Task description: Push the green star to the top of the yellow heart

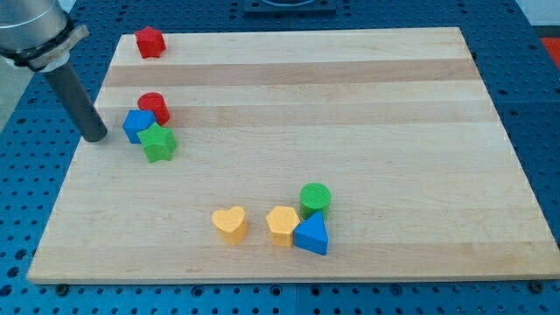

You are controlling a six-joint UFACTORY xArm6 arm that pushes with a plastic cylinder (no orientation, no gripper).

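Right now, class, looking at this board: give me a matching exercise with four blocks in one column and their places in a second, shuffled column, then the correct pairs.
Column one
1. red star
2. green star
3. yellow heart
4. blue triangle

Column two
A. against the blue cube, near my tip
B. alone at the board's top left corner
C. touching the yellow pentagon, below the green cylinder
D. standing apart, left of the yellow pentagon

Pairs: 1-B, 2-A, 3-D, 4-C
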